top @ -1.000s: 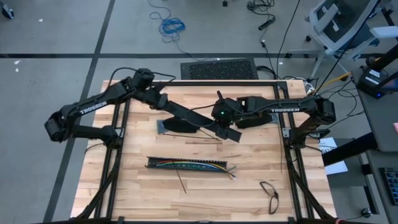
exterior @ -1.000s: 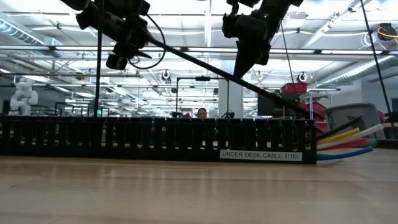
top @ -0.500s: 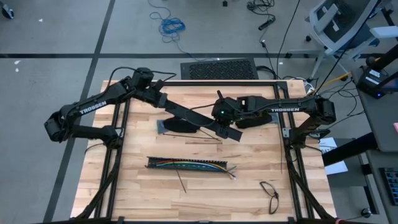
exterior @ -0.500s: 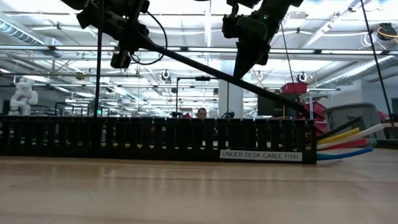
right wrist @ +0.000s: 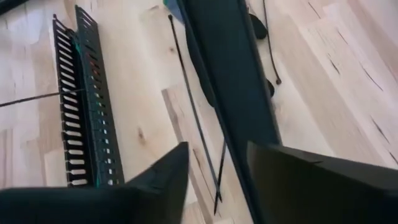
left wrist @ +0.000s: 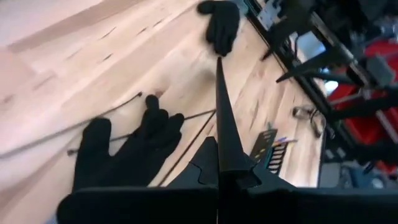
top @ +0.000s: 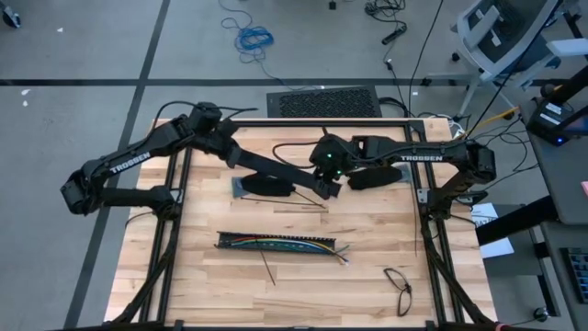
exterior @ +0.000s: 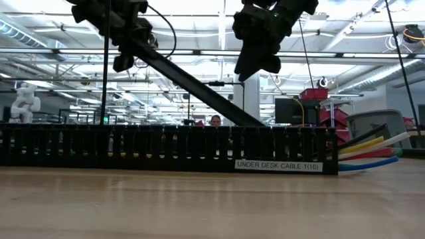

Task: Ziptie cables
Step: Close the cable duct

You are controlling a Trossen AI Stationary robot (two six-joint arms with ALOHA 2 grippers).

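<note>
Black flat bar [top: 276, 169] slants above the counter [top: 386, 230], pinched by the closed left gripper [top: 231, 154]; the right gripper [top: 329, 187], at its three o'clock end, stands parted around it.

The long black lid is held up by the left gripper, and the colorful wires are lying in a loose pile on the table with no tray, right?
Not quite. The left gripper does hold the long black lid up, but the cables are not a loose pile. The high view shows them lying inside the slotted black tray, with only their ends sticking out.
</note>
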